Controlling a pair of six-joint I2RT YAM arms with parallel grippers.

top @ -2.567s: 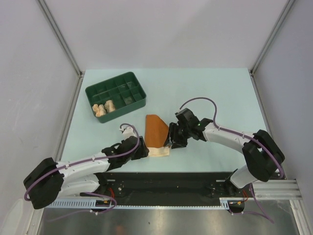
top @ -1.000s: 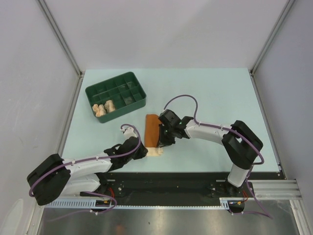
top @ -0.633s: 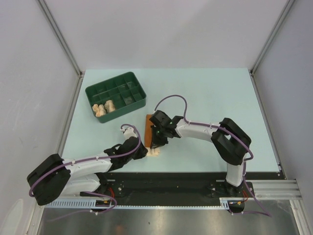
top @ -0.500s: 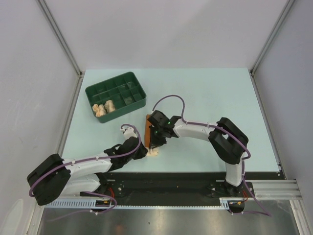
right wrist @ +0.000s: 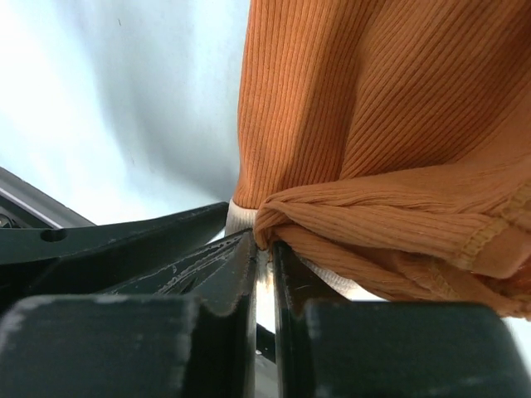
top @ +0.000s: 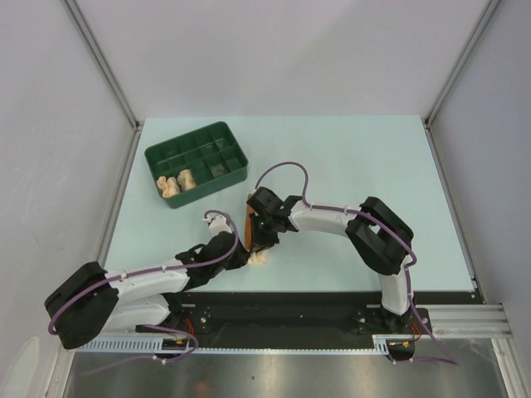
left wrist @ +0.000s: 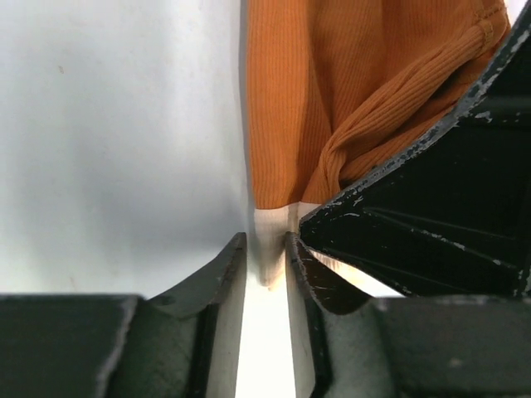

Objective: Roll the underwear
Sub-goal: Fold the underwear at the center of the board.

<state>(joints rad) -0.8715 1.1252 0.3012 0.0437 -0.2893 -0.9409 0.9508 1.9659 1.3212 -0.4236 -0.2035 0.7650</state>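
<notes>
No writing (labels, numbers, brands) is legible.

I see left jaws and right jaws meeting at the rust-orange cloth garment (top: 248,217), near-centre on the bench (top: 373,157); the dark green plastic compartment tray (top: 236,146) sits far left.

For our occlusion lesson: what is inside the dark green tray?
Pale cloth rolls sit in the near-left compartments of the tray. Its walls hide parts of the compartment floors, so smaller contents elsewhere cannot be ruled out.
</notes>
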